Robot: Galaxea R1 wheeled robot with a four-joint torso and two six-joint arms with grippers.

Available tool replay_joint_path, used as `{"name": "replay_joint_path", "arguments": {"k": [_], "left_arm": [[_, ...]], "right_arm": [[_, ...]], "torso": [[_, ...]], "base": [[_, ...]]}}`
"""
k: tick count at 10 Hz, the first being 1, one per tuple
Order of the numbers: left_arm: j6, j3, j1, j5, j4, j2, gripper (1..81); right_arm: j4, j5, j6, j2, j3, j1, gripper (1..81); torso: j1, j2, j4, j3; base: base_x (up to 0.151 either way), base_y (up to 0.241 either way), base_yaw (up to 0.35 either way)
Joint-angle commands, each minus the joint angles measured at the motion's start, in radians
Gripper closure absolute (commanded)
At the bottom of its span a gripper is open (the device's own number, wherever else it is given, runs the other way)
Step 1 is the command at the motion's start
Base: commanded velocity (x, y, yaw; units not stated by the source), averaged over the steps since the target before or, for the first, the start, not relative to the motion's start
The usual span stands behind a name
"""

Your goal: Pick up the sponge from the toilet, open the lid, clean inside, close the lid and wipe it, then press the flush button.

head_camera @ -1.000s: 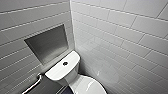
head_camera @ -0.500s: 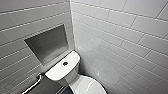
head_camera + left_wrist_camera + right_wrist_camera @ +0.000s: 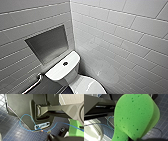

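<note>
One step done: bright green peanut-shaped sponge (image 3: 134,116) clamped in the right gripper (image 3: 134,138); smooth white oval lid (image 3: 87,87), seemingly down, wants lifting next.

**Dark blue tiled floor (image 3: 11,131)**
We see small square tiles with pale grout. The robot's dark base (image 3: 18,107) stands on them, and a thin blue cable (image 3: 21,119) loops in front of it (lying or hanging, we cannot tell). In the head view the white toilet (image 3: 62,70) sits over this dark floor.

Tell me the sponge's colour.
The sponge is bright green with small pores, best in the right wrist view.
</note>
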Motion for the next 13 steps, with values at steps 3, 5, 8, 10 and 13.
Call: {"name": "replay_joint_path", "arguments": {"k": [3, 5, 8, 10, 13], "left_arm": [[0.196, -0.237, 0.113, 0.022, -0.039, 0.185, 81.1], [0.383, -0.311, 0.123, 0.016, -0.204, 0.236, 81.1], [0.41, -0.485, 0.124, -0.019, -0.225, 0.337, 81.1], [0.407, -0.648, 0.121, -0.022, -0.227, 0.423, 81.1], [0.405, -0.783, 0.115, -0.011, -0.293, 0.494, 81.1]], "right_arm": [[-0.017, -0.074, -0.005, 0.017, -0.021, -0.025, 81.1], [-0.016, -0.073, -0.005, 0.028, -0.041, -0.027, 81.1], [-0.016, -0.074, -0.003, 0.03, -0.044, -0.025, 81.1], [-0.013, -0.073, -0.003, 0.033, -0.05, -0.025, 81.1], [-0.005, -0.073, -0.003, 0.047, -0.081, -0.024, 81.1]], "torso": [[0.0, 0.0, 0.0, 0.0], [-0.001, 0.0, 0.0, 0.077], [-0.001, -0.001, 0.0, 0.061], [-0.002, -0.002, 0.0, 0.075], [-0.003, -0.003, 0.0, 0.074]], "base": [[0.0, 0.0, 0.0], [0.0, 0.0, 0.0], [0.0, 0.0, 0.0], [0.0, 0.0, 0.0], [0.0, 0.0, 0.0]]}}
